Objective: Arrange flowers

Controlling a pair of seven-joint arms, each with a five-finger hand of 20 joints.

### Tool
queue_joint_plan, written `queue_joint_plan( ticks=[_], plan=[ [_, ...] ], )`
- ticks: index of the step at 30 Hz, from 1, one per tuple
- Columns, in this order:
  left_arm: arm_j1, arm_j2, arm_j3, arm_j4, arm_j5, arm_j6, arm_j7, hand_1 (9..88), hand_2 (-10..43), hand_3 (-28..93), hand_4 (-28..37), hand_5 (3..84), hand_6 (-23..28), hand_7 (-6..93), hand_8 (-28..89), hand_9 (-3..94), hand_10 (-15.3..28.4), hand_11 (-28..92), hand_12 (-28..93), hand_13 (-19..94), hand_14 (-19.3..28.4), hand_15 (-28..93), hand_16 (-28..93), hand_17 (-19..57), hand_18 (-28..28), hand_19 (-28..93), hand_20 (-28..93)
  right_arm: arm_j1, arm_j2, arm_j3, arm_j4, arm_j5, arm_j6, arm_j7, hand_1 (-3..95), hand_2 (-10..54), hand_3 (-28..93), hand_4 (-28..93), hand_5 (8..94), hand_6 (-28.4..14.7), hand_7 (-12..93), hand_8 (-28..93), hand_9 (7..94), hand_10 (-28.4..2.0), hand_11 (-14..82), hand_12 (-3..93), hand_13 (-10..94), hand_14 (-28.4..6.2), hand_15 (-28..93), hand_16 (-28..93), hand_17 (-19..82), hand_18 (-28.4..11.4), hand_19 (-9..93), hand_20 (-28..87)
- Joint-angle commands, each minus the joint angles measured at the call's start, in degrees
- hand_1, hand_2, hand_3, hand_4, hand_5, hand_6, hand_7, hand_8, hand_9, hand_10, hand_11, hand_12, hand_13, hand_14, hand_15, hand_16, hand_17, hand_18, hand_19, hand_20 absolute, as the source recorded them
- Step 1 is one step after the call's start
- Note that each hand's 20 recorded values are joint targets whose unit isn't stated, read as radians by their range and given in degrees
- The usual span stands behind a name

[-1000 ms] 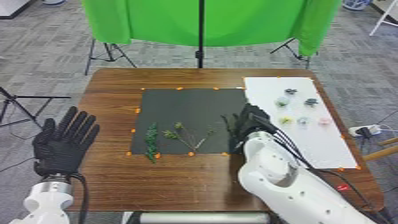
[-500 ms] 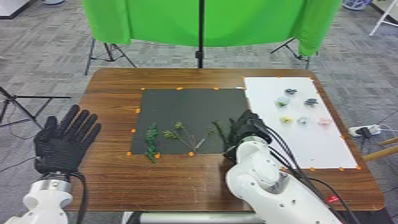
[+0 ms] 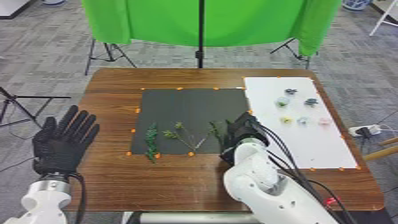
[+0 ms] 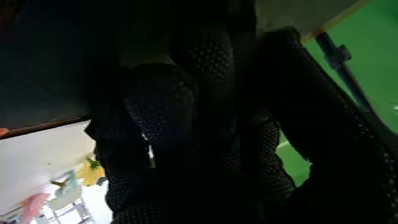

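Observation:
My right hand (image 3: 242, 134) is low over the right edge of the black mat (image 3: 182, 107), beside a thin green stem (image 3: 216, 130); whether it touches the stem is unclear. My right hand (image 4: 204, 115) is dark in the right wrist view. To its left on the mat lie a branching sprig (image 3: 187, 137) and a leafy green stem (image 3: 152, 142). Small flower heads sit on the white sheet (image 3: 271, 92), among them a yellow one (image 3: 285, 120) and a pink one (image 3: 325, 121). Left of the mat, my left hand (image 3: 64, 142) is open, fingers straight.
Orange markers line the mat and sheet on the brown table (image 3: 111, 100). Cables run along the right arm. Beyond the far edge hangs a green cloth (image 3: 160, 25), with a stand (image 3: 200, 54) in front.
My right hand has shifted left and slightly nearer the table's front edge, close beside the thin stem. The left hand and the other stems look unmoved.

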Motion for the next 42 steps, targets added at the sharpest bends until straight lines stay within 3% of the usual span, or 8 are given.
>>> queue_joint_plan(
  ticks=[1,10,20,23,26,30,36,42],
  plan=[
    [1.44,-0.65,-0.38,-0.31,0.24,0.92,0.15,25.4,13.3,76,-28.3,43.5,8.6,4.4,-7,35.8,14.0,15,10,27,13.4,22,-4,-2.4,10.7,20,12,-1.76,-0.99,-0.13,0.49,1.65,0.74,1.34,40.1,-9.5,74,-21,74.5,-6.6,30,10,78.2,-17.7,42.5,28.6,78,-11.4,68,27,38,-28.4,90,28],
    [2.31,-1.47,-0.89,-0.63,0.21,0.68,0.71,25.4,13.3,76,-28.3,43.5,8.5,4.6,-7,35.7,14.0,15,10,27,13.4,22,-4,-2.5,10.7,20,12,-2.25,0.94,1.11,-2.72,2.61,2.19,1.60,37.3,-9.5,76,-20,74.5,-6.6,29,4,78.1,-18.2,42.4,27.8,78,-11.9,68,26,38,-28.4,90,28],
    [2.35,-1.96,-1.36,-0.60,0.34,0.32,0.83,25.4,13.4,76,-28.3,43.5,8.6,4.6,-7,35.8,14.2,16,10,27,13.5,23,-4,-2.5,10.8,20,12,-10.60,10.52,9.04,-13.45,-4.64,3.46,-10.98,35.9,-9.5,77,-19,75.1,-7.0,26,-11,77.6,-19.3,39.9,26.6,75,-13.8,69,26,36,-28.4,90,27],
    [2.16,-1.98,-1.38,-0.54,0.67,-0.01,0.57,25.4,13.4,76,-28.3,43.5,8.7,4.5,-7,35.8,14.2,16,10,27,13.6,23,-4,-2.5,10.8,20,12,-12.77,14.19,14.17,-12.59,-5.08,5.01,-18.71,37.8,-9.5,77,-19,72.9,-6.7,24,-10,74.4,-19.1,35.2,24.1,72,-13.5,66,24,33,-27.3,87,26],
    [2.19,-1.77,-1.43,-0.55,0.97,-0.24,0.48,25.4,13.5,76,-28.3,43.5,8.7,4.4,-7,35.7,14.2,16,10,26,13.7,23,-4,-2.5,10.8,20,12,-15.21,17.01,20.65,-11.50,-4.57,-0.50,-27.14,41.0,-9.5,79,-22,68.2,-6.0,24,-6,68.4,-18.0,28.0,20.7,66,-12.5,65,23,29,-24.2,83,28],
    [1.71,-1.57,-1.18,-0.38,1.12,-0.47,0.40,25.5,13.6,76,-28.3,43.5,8.7,4.4,-7,35.7,14.2,16,10,26,13.7,23,-4,-2.5,10.8,20,12,-14.82,19.49,22.88,-9.43,-4.43,-5.28,-26.62,43.5,-9.5,80,-26,59.8,-3.9,21,-14,57.8,-15.4,17.8,17.3,58,-12.1,65,22,26,-22.1,79,33],
    [1.10,-1.09,-1.04,-0.21,1.07,-0.40,0.46,25.5,13.6,76,-28.3,43.4,8.7,4.4,-7,35.7,14.3,15,11,26,13.7,23,-4,-2.5,10.8,20,12,-13.14,20.97,22.07,-5.41,-6.86,-10.98,-26.21,45.9,-9.5,80,-28,55.1,-3.8,19,-14,53.1,-14.2,15.4,16.3,56,-12.7,65,21,25,-22.2,79,36],
    [0.80,-1.32,-0.83,-0.09,1.33,-0.10,0.33,25.5,13.6,76,-28.3,43.4,8.8,4.4,-7,35.7,14.3,15,11,26,13.8,23,-4,-2.6,10.8,20,12,-10.38,21.87,18.13,-0.50,-9.13,-10.29,-26.41,48.4,-9.5,80,-28,53.6,-3.4,19,-14,51.4,-13.3,14.5,15.8,55,-12.6,63,20,25,-21.6,78,36]
  ],
)
